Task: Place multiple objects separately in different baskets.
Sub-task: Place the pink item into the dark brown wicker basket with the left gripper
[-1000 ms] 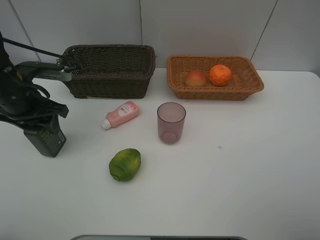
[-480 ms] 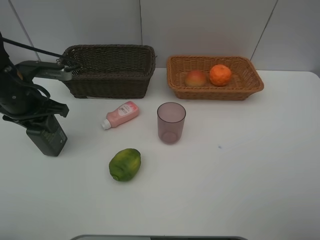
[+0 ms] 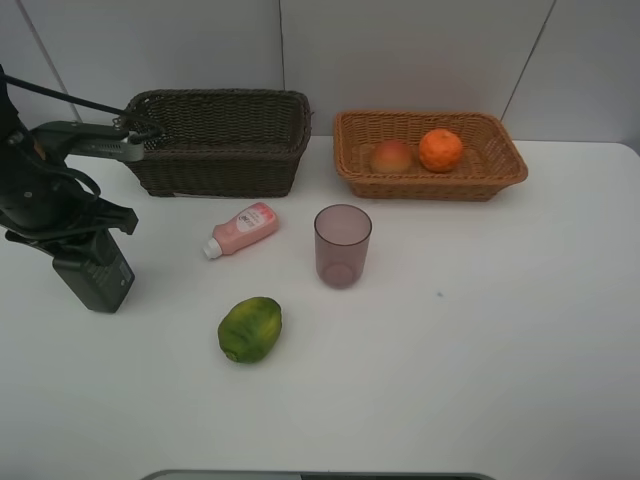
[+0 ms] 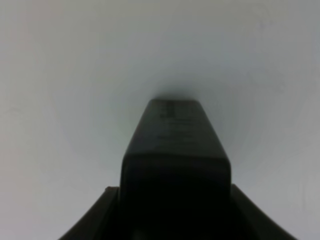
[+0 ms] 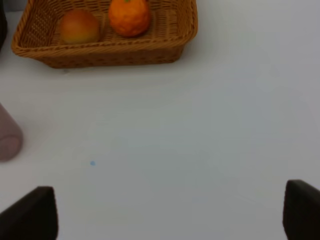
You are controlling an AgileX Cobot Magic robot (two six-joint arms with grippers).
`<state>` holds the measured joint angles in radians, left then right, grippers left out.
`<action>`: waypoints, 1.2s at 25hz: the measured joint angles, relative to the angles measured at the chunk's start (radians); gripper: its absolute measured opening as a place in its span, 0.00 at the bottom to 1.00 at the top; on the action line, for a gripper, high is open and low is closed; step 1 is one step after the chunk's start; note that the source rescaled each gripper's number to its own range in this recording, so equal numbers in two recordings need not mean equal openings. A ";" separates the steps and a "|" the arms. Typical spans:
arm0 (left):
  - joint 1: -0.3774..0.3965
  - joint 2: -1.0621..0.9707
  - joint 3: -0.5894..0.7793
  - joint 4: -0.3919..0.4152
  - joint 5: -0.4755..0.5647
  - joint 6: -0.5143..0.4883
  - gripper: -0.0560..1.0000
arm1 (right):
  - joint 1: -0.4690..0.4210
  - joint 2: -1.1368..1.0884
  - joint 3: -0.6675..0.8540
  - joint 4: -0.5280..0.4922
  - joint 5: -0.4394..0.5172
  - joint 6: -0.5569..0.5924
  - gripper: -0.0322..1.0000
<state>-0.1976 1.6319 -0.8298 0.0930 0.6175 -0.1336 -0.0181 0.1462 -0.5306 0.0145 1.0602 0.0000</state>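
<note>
blurred dark box (image 4: 175, 145), seemingly clamped in tool (image 4: 174, 205), white table (image 4: 70, 75)

1. Dark green box (image 3: 95, 282): upright, far left, well apart from the rest.
2. Pink tube (image 3: 243, 229): lying flat, white cap pointing front-left, near the dark brown basket (image 3: 220, 170).
3. Purple cup (image 3: 342, 245): translucent, upright, mouth up, right of the tube.
4. Green fruit (image 3: 250, 328): in front of tube and cup.
5. Orange (image 3: 441, 150) and red-yellow fruit (image 3: 392, 157): side by side inside the shallower tan basket (image 3: 505, 165), right of the dark one.
</note>
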 joint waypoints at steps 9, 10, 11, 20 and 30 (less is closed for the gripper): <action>0.000 -0.029 -0.078 0.014 0.085 0.000 0.50 | 0.000 0.000 0.000 0.000 0.000 0.000 1.00; 0.000 -0.042 -0.104 0.014 0.106 0.000 0.50 | 0.000 0.000 0.000 0.000 0.000 0.000 1.00; 0.000 -0.055 -0.131 0.014 0.136 0.000 0.50 | 0.000 0.000 0.000 0.000 0.000 0.000 1.00; 0.000 -0.111 -0.346 0.033 0.304 0.000 0.50 | 0.000 0.000 0.000 0.000 0.000 0.000 1.00; 0.000 -0.060 -0.484 0.041 0.181 0.000 0.50 | 0.000 0.000 0.000 0.000 0.000 0.000 1.00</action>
<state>-0.1976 1.5719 -1.3135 0.1335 0.7990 -0.1336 -0.0181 0.1462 -0.5306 0.0145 1.0602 0.0000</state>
